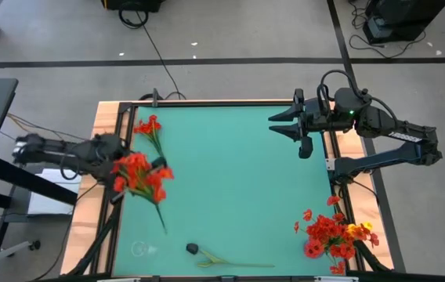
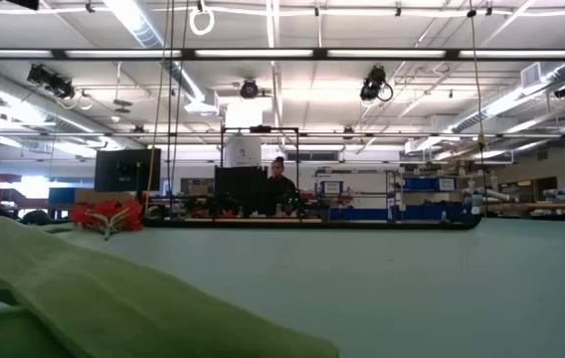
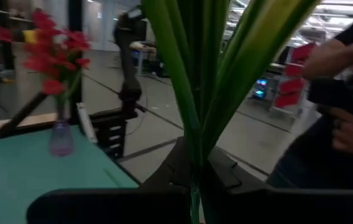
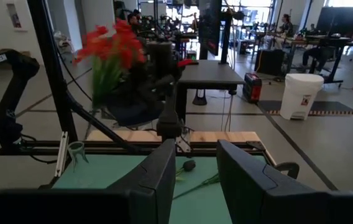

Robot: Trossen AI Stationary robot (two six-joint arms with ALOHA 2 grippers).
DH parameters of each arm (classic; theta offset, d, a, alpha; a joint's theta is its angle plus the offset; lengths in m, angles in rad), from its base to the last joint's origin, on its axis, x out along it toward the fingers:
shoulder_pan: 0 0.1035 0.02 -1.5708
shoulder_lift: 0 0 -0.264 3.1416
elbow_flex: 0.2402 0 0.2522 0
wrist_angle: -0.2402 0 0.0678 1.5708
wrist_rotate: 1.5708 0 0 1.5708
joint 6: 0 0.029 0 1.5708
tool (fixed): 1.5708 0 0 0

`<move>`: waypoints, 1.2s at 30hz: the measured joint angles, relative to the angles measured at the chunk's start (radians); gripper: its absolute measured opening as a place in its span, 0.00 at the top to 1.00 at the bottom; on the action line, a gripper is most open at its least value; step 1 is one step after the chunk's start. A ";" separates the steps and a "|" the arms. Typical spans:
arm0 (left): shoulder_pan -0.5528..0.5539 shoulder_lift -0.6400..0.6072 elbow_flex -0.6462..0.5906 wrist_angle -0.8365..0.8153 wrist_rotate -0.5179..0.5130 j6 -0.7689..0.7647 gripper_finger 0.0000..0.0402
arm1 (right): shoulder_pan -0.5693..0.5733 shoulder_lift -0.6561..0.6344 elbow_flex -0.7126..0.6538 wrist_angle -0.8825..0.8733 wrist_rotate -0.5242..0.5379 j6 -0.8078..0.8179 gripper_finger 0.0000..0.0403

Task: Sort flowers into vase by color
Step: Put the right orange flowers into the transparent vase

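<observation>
My left gripper (image 1: 160, 166) hovers over the table's left side, shut on a spray of red-orange flowers (image 1: 136, 175); the right wrist view shows this spray (image 4: 111, 46) standing upright. A second red spray (image 1: 150, 127) lies flat at the far left. A dark-headed flower (image 1: 193, 248) lies along the near edge, stem pointing right. A clear empty vase (image 1: 140, 249) stands at the near left. Another vase (image 3: 61, 138) at the near right holds red and yellow flowers (image 1: 334, 235). My right gripper (image 1: 281, 125) hangs open at the far right, with nothing between its fingers. My left gripper pinches the red spray's green stem (image 3: 195, 177) between its two fingers, just below where the long leaves fan out. The fingers come in level from the table's left. The spray stands upright and is lifted clear; its stem end (image 1: 164, 225) hangs below.
The middle of the green mat (image 1: 238, 180) is bare. A black frame rail (image 1: 207, 102) runs round the table. In the low view a large green leaf (image 2: 113, 298) fills the near left. Beyond the table there are a person (image 2: 280, 184) and a hand (image 3: 341, 56).
</observation>
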State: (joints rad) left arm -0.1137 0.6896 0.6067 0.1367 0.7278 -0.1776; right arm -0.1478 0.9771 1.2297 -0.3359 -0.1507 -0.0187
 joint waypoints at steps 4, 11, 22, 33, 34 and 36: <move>-0.129 0.032 0.000 -0.017 -0.079 0.066 0.97 | 0.000 0.000 0.000 0.000 0.000 0.000 0.69; -0.330 -0.024 0.000 -0.194 -0.211 0.144 0.97 | 0.000 0.000 0.000 0.002 0.000 0.000 0.69; -0.562 -0.162 0.152 -0.517 -0.492 0.114 0.97 | 0.000 0.000 0.000 0.006 0.000 0.000 0.69; -0.800 -0.045 0.150 -0.428 -0.696 0.123 0.97 | 0.000 0.000 0.000 0.005 0.000 0.000 0.69; -0.812 -0.039 0.150 -0.431 -0.710 0.136 0.97 | 0.000 0.000 0.000 0.005 0.000 0.000 0.69; -0.825 -0.034 0.150 -0.430 -0.730 0.167 0.97 | 0.000 0.000 0.000 0.005 0.000 0.000 0.69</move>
State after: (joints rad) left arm -0.9388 0.6556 0.7570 -0.2933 -0.0019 -0.0110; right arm -0.1479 0.9771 1.2297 -0.3305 -0.1507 -0.0186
